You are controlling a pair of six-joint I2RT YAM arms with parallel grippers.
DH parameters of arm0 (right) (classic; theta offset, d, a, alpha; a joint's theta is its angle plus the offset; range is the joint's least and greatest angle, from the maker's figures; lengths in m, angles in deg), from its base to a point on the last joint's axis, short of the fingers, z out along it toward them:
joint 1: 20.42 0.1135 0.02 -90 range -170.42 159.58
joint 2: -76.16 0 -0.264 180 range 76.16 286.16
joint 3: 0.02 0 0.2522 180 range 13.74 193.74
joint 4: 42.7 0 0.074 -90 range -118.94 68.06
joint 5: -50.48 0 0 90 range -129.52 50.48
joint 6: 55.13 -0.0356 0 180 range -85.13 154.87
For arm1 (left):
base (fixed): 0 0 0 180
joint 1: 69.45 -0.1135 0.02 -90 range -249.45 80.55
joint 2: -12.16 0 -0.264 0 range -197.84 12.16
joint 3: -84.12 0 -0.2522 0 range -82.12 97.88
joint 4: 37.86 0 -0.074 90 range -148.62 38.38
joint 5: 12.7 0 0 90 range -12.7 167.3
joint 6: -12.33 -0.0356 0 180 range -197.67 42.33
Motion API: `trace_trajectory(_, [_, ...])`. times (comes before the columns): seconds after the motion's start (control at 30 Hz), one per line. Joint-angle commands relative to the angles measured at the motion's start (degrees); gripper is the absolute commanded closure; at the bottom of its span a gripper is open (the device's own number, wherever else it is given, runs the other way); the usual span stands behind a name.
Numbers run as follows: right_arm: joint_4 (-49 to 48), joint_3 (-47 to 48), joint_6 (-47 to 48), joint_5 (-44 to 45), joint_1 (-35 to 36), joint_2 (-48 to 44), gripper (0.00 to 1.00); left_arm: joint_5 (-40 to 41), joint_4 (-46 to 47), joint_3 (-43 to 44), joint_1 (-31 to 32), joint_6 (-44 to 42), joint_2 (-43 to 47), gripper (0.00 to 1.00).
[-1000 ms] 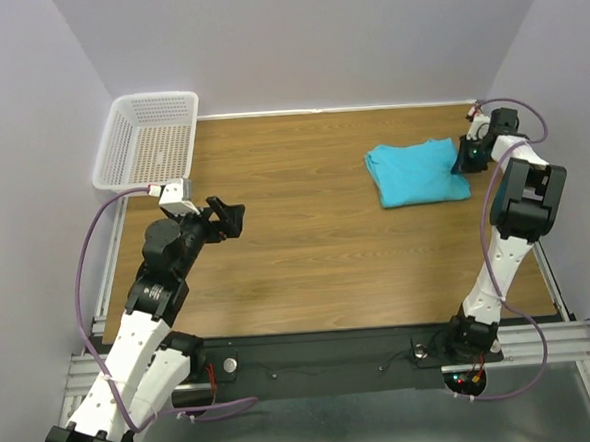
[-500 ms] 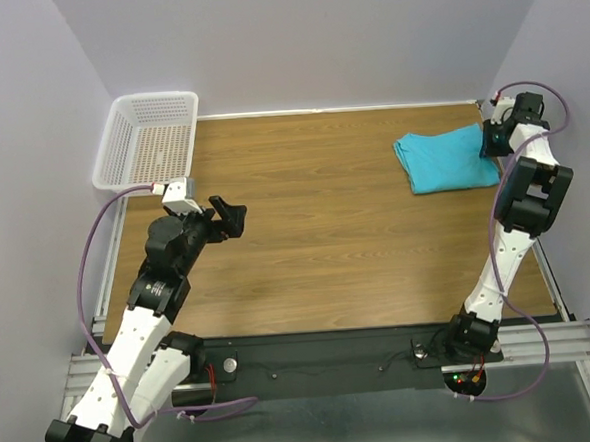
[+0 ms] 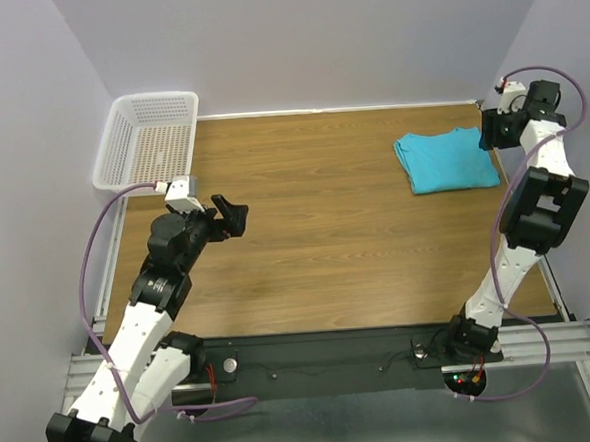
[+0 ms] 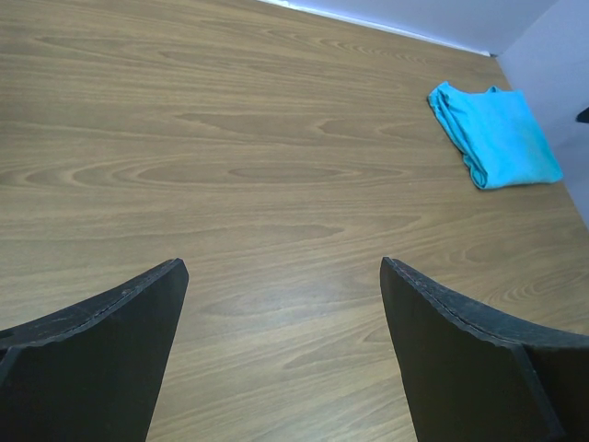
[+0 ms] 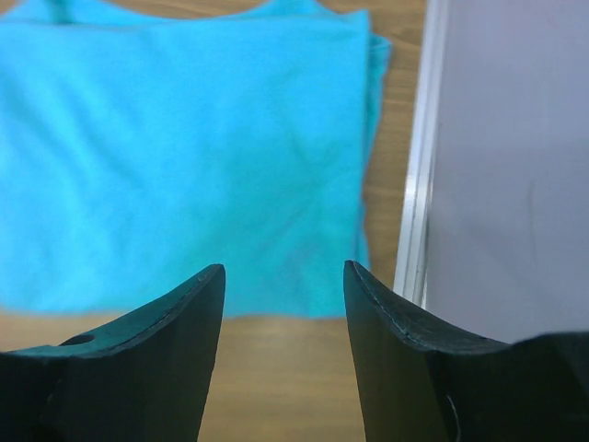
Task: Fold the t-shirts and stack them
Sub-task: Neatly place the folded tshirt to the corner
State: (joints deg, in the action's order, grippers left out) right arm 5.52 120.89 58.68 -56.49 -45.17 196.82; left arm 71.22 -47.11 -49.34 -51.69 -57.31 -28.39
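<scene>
The folded t-shirt [image 3: 447, 160] lies flat on the table [image 3: 326, 239] in its 1 o'clock corner, long axis running roughly 9 to 3 o'clock in the top view, with its right edge close to the table's side rail. The right gripper [image 3: 492, 129] is the nearer unit: it hangs just off the shirt's 2 o'clock corner, so the cloth lies toward 8 o'clock from the jaws. Its jaws stand released, with nothing between them; the right wrist view shows the shirt below the gap, not in it. The left gripper [image 3: 233, 215] is well apart at the table's 9 o'clock side, jaws likewise spread and empty, near the basket [image 3: 150, 140]. Compared with one second ago, the shirt has shifted from nearer the table's middle toward 3 o'clock. In the last half second it has held position while the right gripper has backed off toward the wall.
</scene>
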Motion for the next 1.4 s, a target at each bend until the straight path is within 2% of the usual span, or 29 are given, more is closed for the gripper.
trace_trajectory(0.0, [1.49,-6.85,6.41,-9.82,0.06,-12.36,0.4,-1.21,3.13,4.3,-0.27,-1.2,-1.71,0.02])
trace_trajectory(0.1, [1.31,-18.51,9.75,-17.37,0.06,-21.58,0.38,-1.3,2.43,7.11,-0.53,-1.72,-3.65,0.02])
trace_trajectory(0.2, [1.05,-23.73,8.36,-19.23,-0.03,-29.83,0.26,1.24,-0.71,10.97,-0.79,-2.69,-5.67,0.02])
trace_trajectory(0.23, [0.96,-24.88,7.14,-18.98,-0.03,-31.78,0.19,2.56,-1.87,12.04,-0.8,-2.87,-6.2,0.01])
trace_trajectory(0.27, [0.96,-25.76,3.91,-18.37,-0.03,-33.02,0.0,4.05,-3.01,13.01,-0.97,-3.48,-6.64,0.01])
trace_trajectory(0.43, [-0.96,-32.61,-4.81,-12.48,-0.12,-40.06,0.0,16.27,-11.01,17.67,-1.5,-5.41,-8.66,0.01])
trace_trajectory(0.5, [-3.34,-36.3,-12.8,-6.78,-0.21,-42.7,0.0,19.35,-13.21,18.29,-1.76,-6.73,-8.23,0.01])
trace_trajectory(0.6, [-3.95,-39.81,-15.02,-4.74,-0.65,-45.68,0.0,18.75,-13.66,17.42,-1.76,-8.22,-5.78,0.01])
trace_trajectory(0.73, [-12.47,-50.09,-18.27,3.4,-0.74,-55.78,0.0,15.15,-13.3,16.01,-1.85,-8.58,-2.16,0.01])
trace_trajectory(0.83, [-14.59,-51.52,-20.55,11.57,-0.74,-59.92,0.0,14.87,-14.09,15.48,-1.85,-8.15,-0.4,0.01])
trace_trajectory(0.93, [-14.51,-51.69,-20.39,15.63,-0.74,-62.03,0.0,14.96,-14.8,15.39,-1.85,-7.88,0.74,0.01])
trace_trajectory(1.37, [-14.07,-53.02,-23.28,15.83,-0.74,-68.72,0.0,13.74,-16.73,15.04,-1.76,-7.88,5.22,0.01])
